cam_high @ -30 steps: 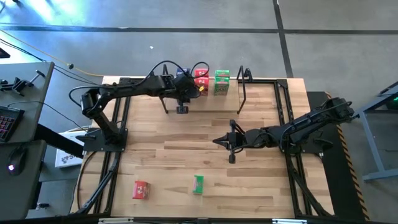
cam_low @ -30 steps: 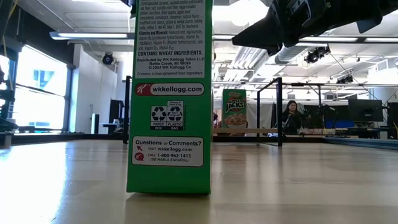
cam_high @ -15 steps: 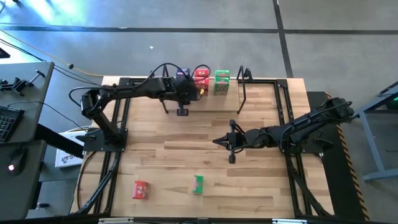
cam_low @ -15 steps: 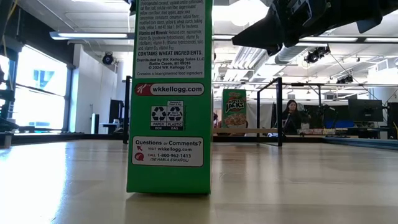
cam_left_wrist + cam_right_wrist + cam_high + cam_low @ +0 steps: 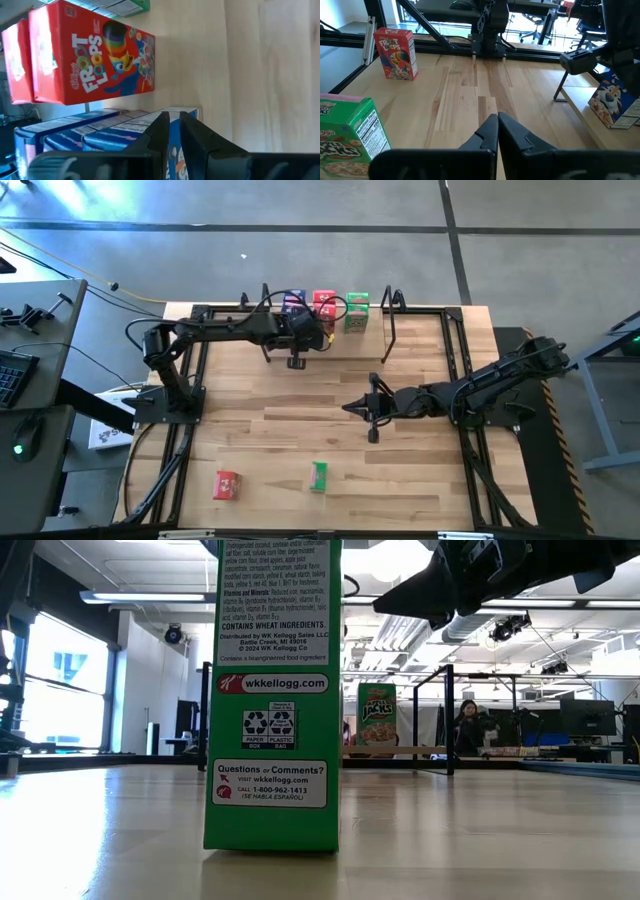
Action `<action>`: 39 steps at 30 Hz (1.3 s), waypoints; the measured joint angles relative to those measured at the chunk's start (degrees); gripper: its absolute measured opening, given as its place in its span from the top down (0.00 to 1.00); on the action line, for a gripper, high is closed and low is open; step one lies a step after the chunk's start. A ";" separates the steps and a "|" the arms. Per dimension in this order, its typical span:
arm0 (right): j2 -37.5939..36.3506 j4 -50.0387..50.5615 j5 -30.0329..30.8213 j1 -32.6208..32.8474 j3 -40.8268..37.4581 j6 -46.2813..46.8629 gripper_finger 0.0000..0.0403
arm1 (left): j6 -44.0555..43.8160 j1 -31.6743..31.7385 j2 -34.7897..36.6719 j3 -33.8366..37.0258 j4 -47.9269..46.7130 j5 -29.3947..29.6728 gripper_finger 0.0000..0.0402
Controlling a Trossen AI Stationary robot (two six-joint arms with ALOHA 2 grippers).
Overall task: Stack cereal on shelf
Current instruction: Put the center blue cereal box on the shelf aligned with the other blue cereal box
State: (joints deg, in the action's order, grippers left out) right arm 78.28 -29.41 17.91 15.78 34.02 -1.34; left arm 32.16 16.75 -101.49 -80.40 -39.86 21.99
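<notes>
**Left wrist view: shelf mostly stocked, two boxes still out on the table**

- Left gripper [image 5: 172, 131]: fingers [image 5: 159, 131] drawn almost together, only a thin slit between them, the edge of a blue box clamped there. It sits at the far side of the table, just in front of the blue cereal boxes [image 5: 100, 132].
- Beyond the blue boxes on the shelf [image 5: 340, 345]: a red box [image 5: 95, 60] with its front showing, a second red one close behind it, and an edge of a green carton past those.
- From above, the blue, red and green groups stand in a row along the far edge of the shelf, blue leftmost, green rightmost.
- Exact count per colour is hard to read. Boxes overlap, so probably seven are up there, but that is a guess.
- Right gripper [image 5: 372, 408]: fingers pressed together, empty, hanging over mid-table [image 5: 300, 430], well apart from any box. Looks like it is waiting.
- Still to place: one red box on the table [image 5: 227, 485], near-left, and one green box on the table [image 5: 319, 476], near-centre.

Judgement: task well advanced. The remaining two boxes need fetching from the near edge and carrying to the far shelf.
</notes>
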 joint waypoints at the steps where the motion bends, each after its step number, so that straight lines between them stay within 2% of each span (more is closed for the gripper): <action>1: 0.00 0.01 -0.02 -0.01 0.00 0.00 1.00 | 0.00 0.00 0.00 0.00 0.05 0.30 0.91; 6: 0.00 0.02 -0.30 -0.01 0.00 -0.03 1.00 | -0.21 -0.10 0.08 0.00 -0.04 2.09 0.91; 12: 0.00 0.04 -0.55 -0.01 0.00 -0.09 1.00 | -1.62 -1.48 0.12 0.00 2.64 -0.73 0.91; 24: 0.00 0.09 -0.55 -0.01 0.00 0.00 1.00 | -1.07 -1.79 -0.98 -0.02 2.58 5.56 0.91; 39: 0.00 0.11 -0.55 -0.01 0.00 0.02 1.00 | -2.97 -1.75 -0.96 -0.02 -1.04 7.75 0.91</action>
State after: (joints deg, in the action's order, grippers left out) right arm 78.28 -29.30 17.37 15.77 34.02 -1.32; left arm 29.19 15.00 -102.45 -80.42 -40.91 29.74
